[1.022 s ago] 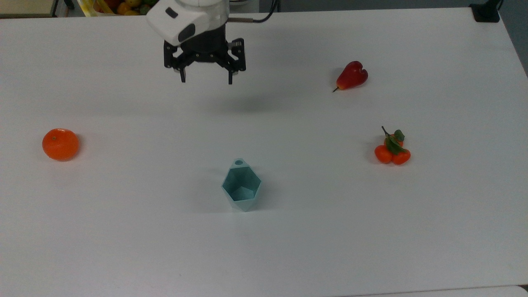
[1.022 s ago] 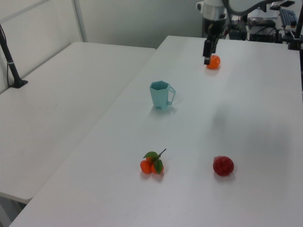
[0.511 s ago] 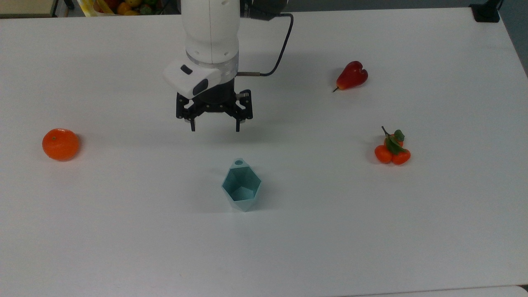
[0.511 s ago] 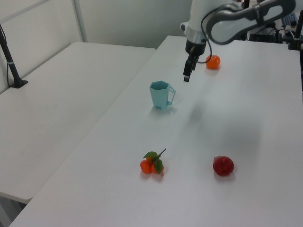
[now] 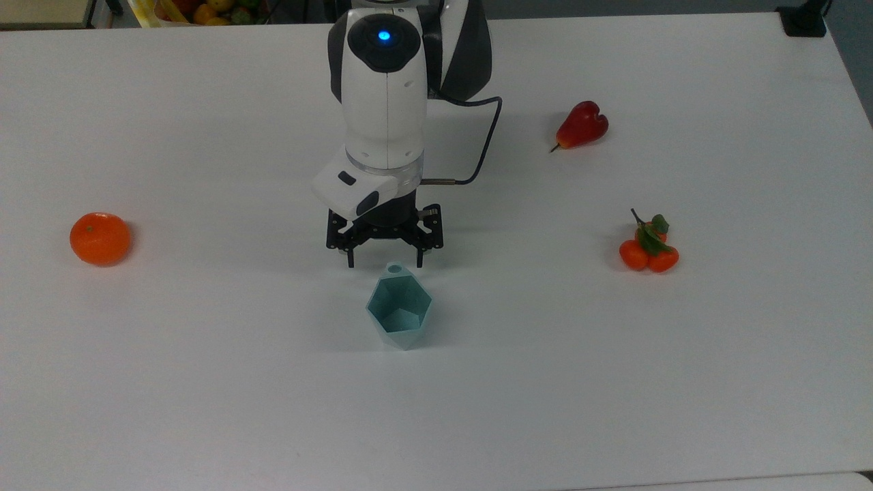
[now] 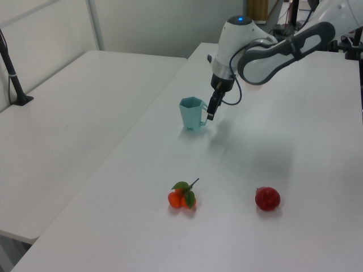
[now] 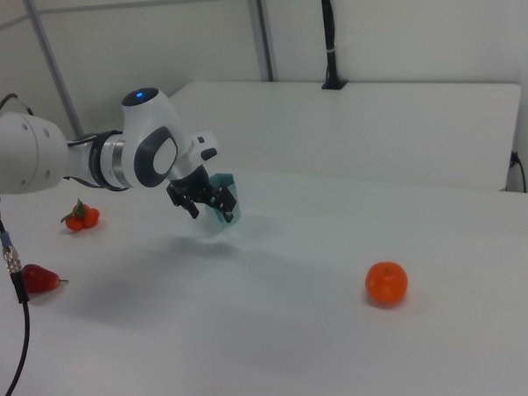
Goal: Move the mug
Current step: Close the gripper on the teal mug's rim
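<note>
The mug (image 5: 401, 311) is a light teal faceted cup standing upright near the table's middle, its holed tab pointing toward the arm. It also appears in the left view (image 6: 193, 113) and, partly covered by the gripper, in the right view (image 7: 225, 200). My gripper (image 5: 385, 261) hangs open just behind the mug's tab in the top view, its fingers spread on either side of the tab and holding nothing. In the left view the gripper (image 6: 210, 113) hovers right beside the mug's handle side.
An orange (image 5: 99, 238) lies at the top view's left, a red pear-like fruit (image 5: 582, 125) at the upper right, and a cluster of small oranges with leaves (image 5: 649, 249) at the right. A second table (image 6: 68, 113) stands beside this one.
The arm has come forward and down from the back of the table, bringing the open gripper right up to the mug. The mug and fruit have not moved.
</note>
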